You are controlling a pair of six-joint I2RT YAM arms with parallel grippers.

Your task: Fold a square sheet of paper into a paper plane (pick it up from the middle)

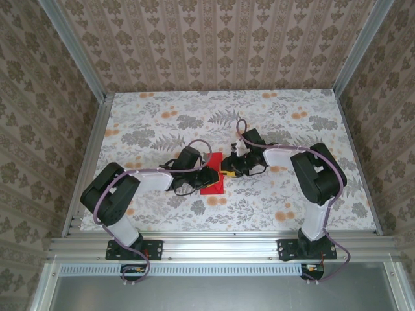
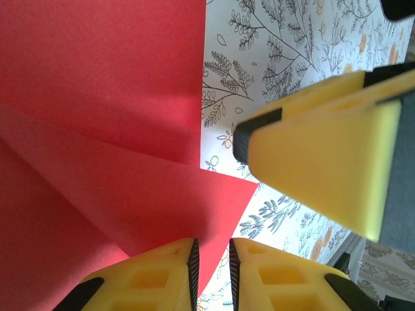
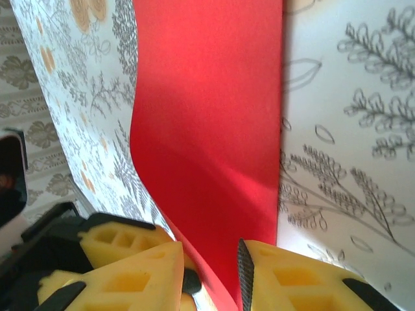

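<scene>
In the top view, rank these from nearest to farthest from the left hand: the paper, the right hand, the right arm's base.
1. Paper, directly beneath the left hand.
2. Right hand, just to its right, at the paper's right edge.
3. Right arm's base, far off at the bottom right.

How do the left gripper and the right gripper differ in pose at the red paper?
Gap: the fingers of the left gripper leave a narrow slit; those of the right gripper stand clearly wider apart.
Place: the left gripper is at a folded, pointed flap of the square sheet of paper; the right gripper has a smooth stretch between its fingers.
Shared: yellow fingers with black pads.
</scene>
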